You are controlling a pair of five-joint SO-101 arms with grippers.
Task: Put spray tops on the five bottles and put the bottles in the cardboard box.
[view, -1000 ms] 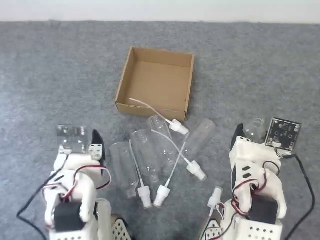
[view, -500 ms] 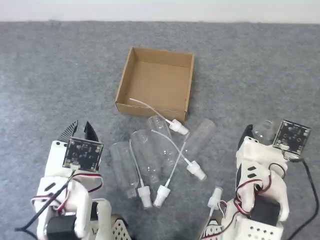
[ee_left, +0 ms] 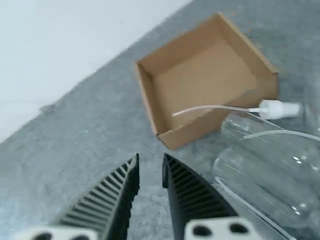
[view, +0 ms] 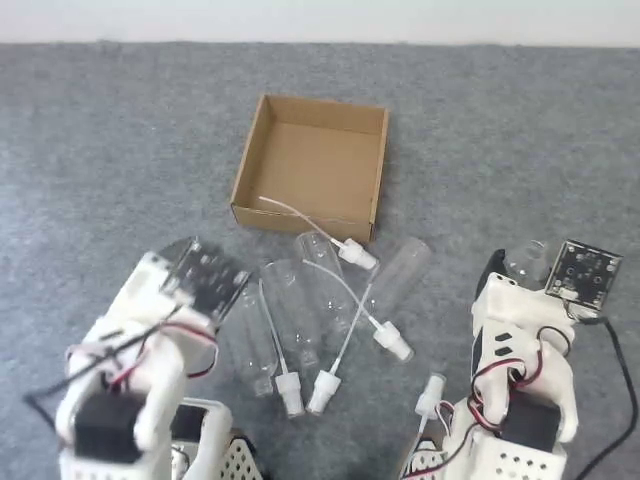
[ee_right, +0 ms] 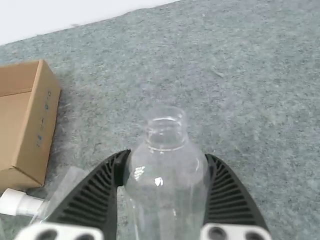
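Note:
The open cardboard box (view: 312,165) sits on the grey carpet with nothing inside but the tube end of one spray top (view: 357,255). Several clear bottles (view: 290,310) lie in a cluster in front of it, with white spray tops (view: 393,343) and their thin tubes strewn across them. My right gripper (ee_right: 165,162) is shut on one clear bottle (ee_right: 165,155), held upright at the lower right (view: 525,258), its neck open and uncapped. My left gripper (ee_left: 150,162) hangs narrowly open with nothing in it, raised at the lower left, facing the box (ee_left: 210,85) and bottles (ee_left: 270,175).
Two more spray tops (view: 290,392) (view: 325,392) lie at the near side of the cluster, and another (view: 430,395) lies beside the right arm's base. Bare carpet (view: 120,150) lies left, right and behind the box. A pale wall edge runs along the back.
The left arm's wrist has swung right toward the bottle cluster and tilted. The right gripper shifted its bottle slightly right and away a second ago and has since kept still.

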